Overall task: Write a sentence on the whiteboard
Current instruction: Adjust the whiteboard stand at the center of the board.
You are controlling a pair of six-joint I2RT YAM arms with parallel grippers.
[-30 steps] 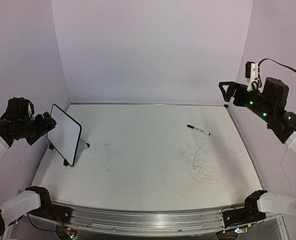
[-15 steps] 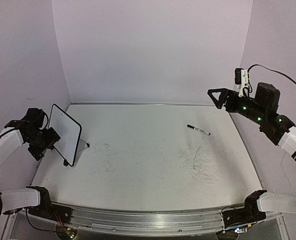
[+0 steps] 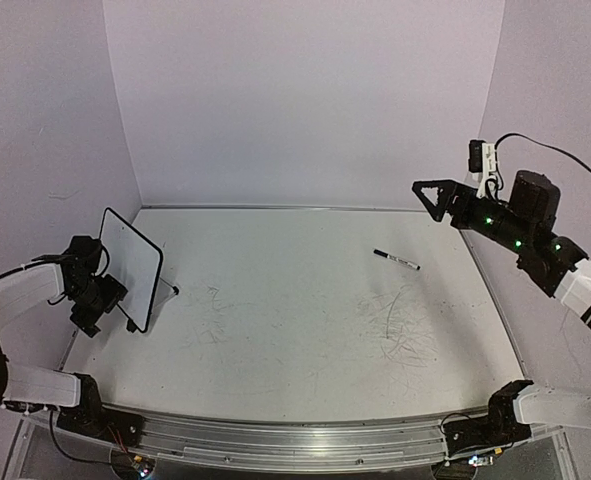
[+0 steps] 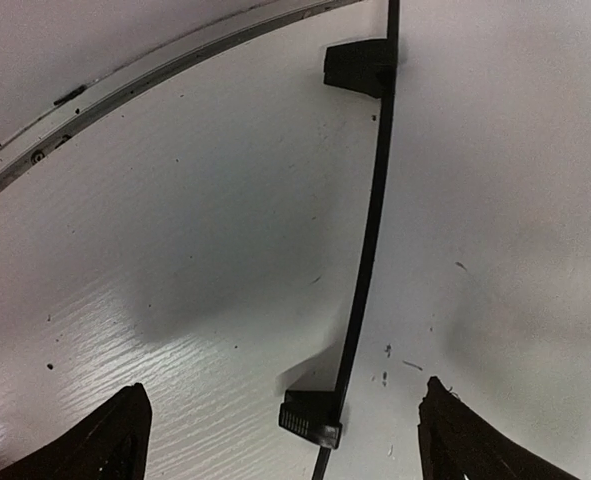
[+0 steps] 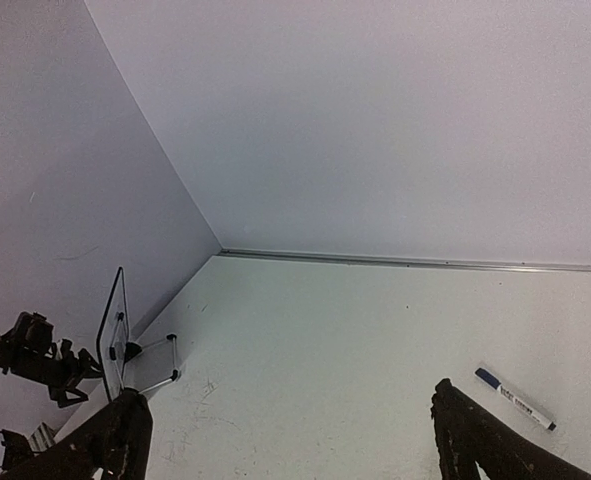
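Left pincer point(image 3: 97, 308) point(image 4: 290, 445): jaws spread wide, nothing between the pads, no contact. It hangs low at the left edge of the large scuffed white table point(image 3: 295, 350), just beside the near lower corner of the small rectangular whiteboard with the thin black frame point(image 3: 131, 262).

Wrist view, left: both dark fingertips point(image 4: 115, 440) sit at the bottom corners of the picture. The board's black frame edge point(image 4: 370, 215) runs up the picture between them. Two small black feet point(image 4: 358, 67) show on that edge, one high and one low. Cannot tell whether the edge lies inside the jaws or beyond the tips.

Whiteboard position: upright on its feet at the far-left side of the table, close to the lilac side wall point(image 3: 45, 130) and turned at an angle to it. The face toward the overhead camera reads as plain white. Any writing is too faint to make out. From the right wrist the board point(image 5: 112, 335) appears nearly edge-on, with a thin wire stand point(image 5: 155, 365) propping it.

Right pincer point(image 3: 427, 197) point(image 5: 300, 440): jaws fully apart, empty, raised in the air over the far-right corner of the table and aimed across toward the left.

Slim white marker pen with dark ends point(image 3: 396, 260) point(image 5: 515, 397): flat on the table, right of centre, well apart from the board and from both pincers. Grey scribble marks point(image 3: 405, 325) lie on the table surface nearer than the pen.
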